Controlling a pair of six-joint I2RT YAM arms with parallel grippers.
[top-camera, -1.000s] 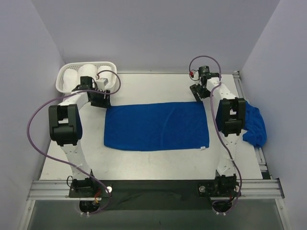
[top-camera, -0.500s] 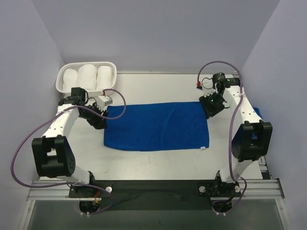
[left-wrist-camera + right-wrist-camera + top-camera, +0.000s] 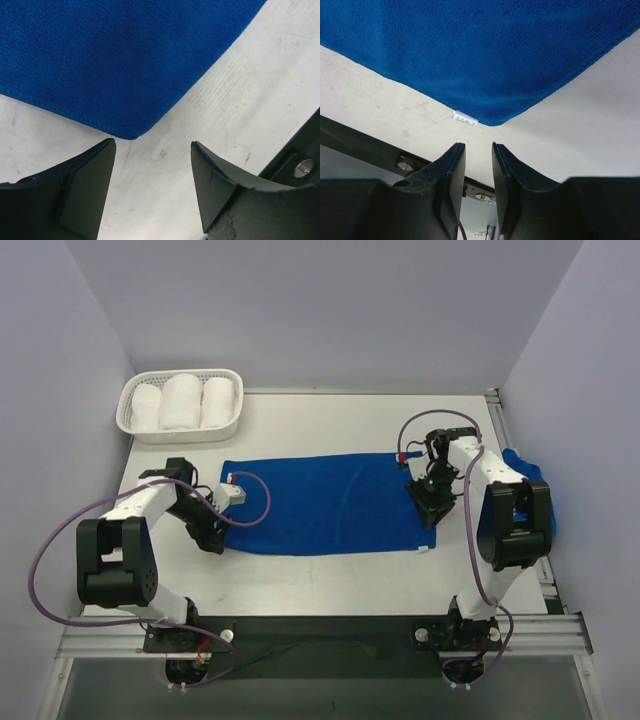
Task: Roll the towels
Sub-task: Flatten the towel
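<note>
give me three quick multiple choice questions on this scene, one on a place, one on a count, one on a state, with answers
1. Where does the basket stand?
A) far left corner of the table
B) near right corner
C) between the arm bases

2. How many white rolls lie in it?
A) two
B) three
C) five

3. How is the left gripper?
A) shut on a roll
B) open and empty, by a corner of the spread blue towel
C) shut on the towel's middle

Answers:
1 A, the top view shows it at the far left.
2 B, three lie side by side.
3 B, its wrist view shows only bare table between the fingers.
</note>
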